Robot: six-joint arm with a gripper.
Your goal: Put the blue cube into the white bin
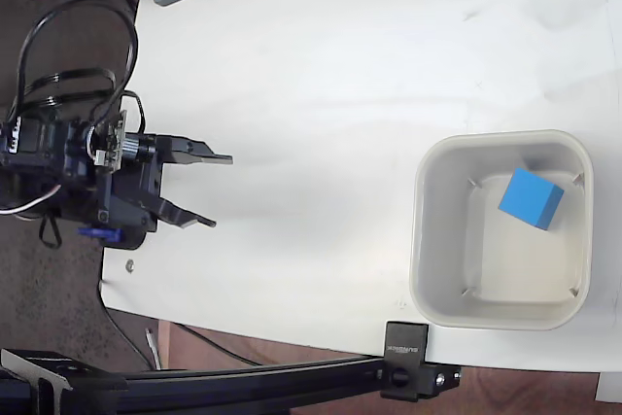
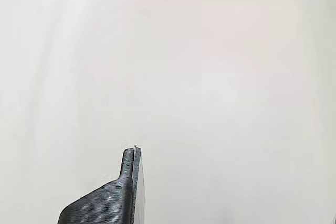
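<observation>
Lying tilted inside the white bin (image 1: pixel 425 240), the blue cube (image 1: pixel 531 198) is seen toward the bin's upper right part in the fixed view. The bin is set near the table's (image 1: pixel 321 75) right edge, close to the lower right corner. The gripper (image 1: pixel 222 190) is held at the table's left edge, well apart from the bin, its fingers spread with nothing between them. In the wrist view only one dark finger (image 2: pixel 113 198) is shown over bare table.
</observation>
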